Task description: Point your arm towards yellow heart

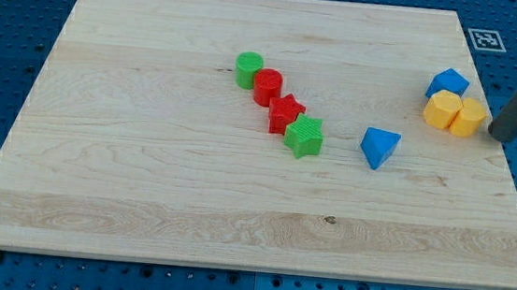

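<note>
Two yellow blocks sit side by side near the board's right edge. The right one looks like the yellow heart and the left one like a yellow hexagon. My dark rod comes down from the view's top right. My tip rests just right of the yellow heart, very close to it; I cannot tell if it touches. A blue cube sits just above the yellow pair.
A blue triangular block lies left of and below the yellow pair. A diagonal row near the middle holds a green cylinder, a red cylinder, a red star and a green star. The board's right edge is beside my tip.
</note>
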Controlling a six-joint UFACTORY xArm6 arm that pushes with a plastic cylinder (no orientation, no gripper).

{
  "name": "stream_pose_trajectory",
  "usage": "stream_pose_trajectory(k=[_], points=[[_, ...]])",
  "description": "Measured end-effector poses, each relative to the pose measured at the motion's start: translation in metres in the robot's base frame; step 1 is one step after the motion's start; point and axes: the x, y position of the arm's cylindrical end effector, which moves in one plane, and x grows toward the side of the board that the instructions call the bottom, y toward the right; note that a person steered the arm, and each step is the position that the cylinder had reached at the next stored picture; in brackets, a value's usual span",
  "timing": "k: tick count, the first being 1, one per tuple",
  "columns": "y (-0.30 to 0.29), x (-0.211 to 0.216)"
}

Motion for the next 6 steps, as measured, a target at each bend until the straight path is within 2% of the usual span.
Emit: stream_pose_trajectory(k=[1, 3, 5, 6], points=[[-0.013, 0.011], [0.009, -0.007], [0.010, -0.044], [0.002, -0.037]])
